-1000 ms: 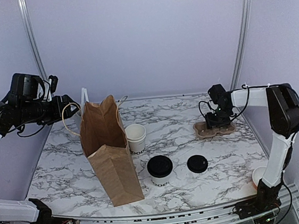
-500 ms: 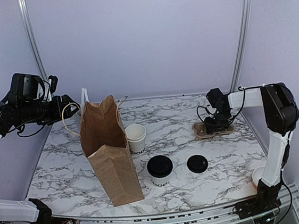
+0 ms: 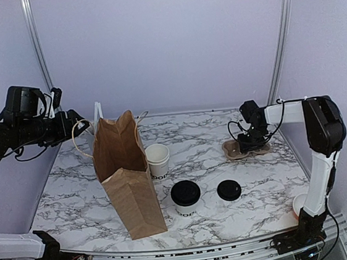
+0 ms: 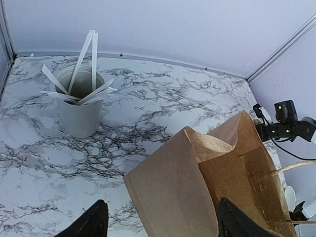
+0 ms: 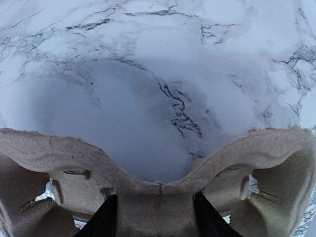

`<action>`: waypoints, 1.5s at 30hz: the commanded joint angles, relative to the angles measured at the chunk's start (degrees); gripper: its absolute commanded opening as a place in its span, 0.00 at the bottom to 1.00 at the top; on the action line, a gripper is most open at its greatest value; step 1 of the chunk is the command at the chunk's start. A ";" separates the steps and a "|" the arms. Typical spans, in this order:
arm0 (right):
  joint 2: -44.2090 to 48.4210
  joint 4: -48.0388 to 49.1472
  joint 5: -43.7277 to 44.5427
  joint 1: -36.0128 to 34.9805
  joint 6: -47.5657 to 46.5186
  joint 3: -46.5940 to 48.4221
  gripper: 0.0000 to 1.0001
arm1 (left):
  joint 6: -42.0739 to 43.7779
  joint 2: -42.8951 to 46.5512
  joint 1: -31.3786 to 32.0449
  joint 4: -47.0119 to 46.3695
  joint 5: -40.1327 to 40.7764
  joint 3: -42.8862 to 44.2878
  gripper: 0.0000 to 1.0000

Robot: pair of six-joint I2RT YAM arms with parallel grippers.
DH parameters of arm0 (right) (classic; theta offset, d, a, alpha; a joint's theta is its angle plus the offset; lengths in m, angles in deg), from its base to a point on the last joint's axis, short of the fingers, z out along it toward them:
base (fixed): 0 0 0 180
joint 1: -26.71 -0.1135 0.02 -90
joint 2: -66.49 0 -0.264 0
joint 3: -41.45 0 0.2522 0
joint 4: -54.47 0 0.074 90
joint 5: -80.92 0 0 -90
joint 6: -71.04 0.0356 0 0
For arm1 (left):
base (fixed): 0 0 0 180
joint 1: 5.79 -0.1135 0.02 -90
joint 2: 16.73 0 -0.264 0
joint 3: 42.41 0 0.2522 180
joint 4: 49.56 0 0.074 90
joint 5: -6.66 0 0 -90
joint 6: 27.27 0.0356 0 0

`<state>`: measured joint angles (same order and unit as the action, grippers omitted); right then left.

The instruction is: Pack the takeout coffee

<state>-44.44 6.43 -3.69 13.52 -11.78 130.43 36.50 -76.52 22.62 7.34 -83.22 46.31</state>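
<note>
The takeout coffee (image 3: 185, 196), a white cup with a black lid, stands on the marble table to the right of the open brown paper bag (image 3: 126, 175). My right gripper (image 3: 249, 139) is at the back right. In the right wrist view it (image 5: 155, 203) is shut on the middle web of a cardboard cup carrier (image 5: 158, 195), which lies on the table (image 3: 245, 149). My left gripper (image 3: 78, 124) is open and empty, held up by the bag's left handle. In the left wrist view its fingers (image 4: 96, 223) show on either side of the bag's top edge (image 4: 197, 182).
A lidless stack of white cups (image 3: 158, 159) stands right of the bag. A loose black lid (image 3: 229, 190) lies right of the coffee. A grey cup of white stirrers (image 4: 79, 103) stands at the back left. Another cup (image 3: 300, 203) sits by the right arm's base.
My right gripper has moved down slightly. My left arm has drawn back a little to the left. The cups and the bag have not moved.
</note>
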 commanded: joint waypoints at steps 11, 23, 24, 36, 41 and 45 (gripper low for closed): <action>6.34 -1.84 -0.33 0.23 -0.11 2.16 0.44 | -3.58 5.01 -0.33 6.17 0.25 5.37 0.75; 11.40 -1.71 -0.89 -0.24 0.38 2.81 0.44 | -6.71 10.42 -0.28 5.89 -11.89 5.35 0.68; 11.63 -1.71 -0.98 -0.33 0.38 3.03 0.44 | -6.82 10.42 -0.32 5.55 -13.21 5.37 0.67; 13.55 -2.24 -1.17 -1.18 0.05 5.15 0.43 | -4.88 5.06 9.02 6.06 -10.92 5.40 0.49; 14.20 -2.45 -1.52 -1.90 0.13 5.71 0.43 | -4.33 2.65 10.01 7.74 -2.71 7.55 0.23; 14.54 -2.46 -1.89 -2.64 0.42 5.88 0.43 | -2.65 1.43 10.01 10.25 3.85 11.50 0.06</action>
<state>-31.94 4.16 -4.74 12.06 -11.74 133.54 32.04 -75.04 32.43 14.77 -87.67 53.10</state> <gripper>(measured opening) 0.435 0.115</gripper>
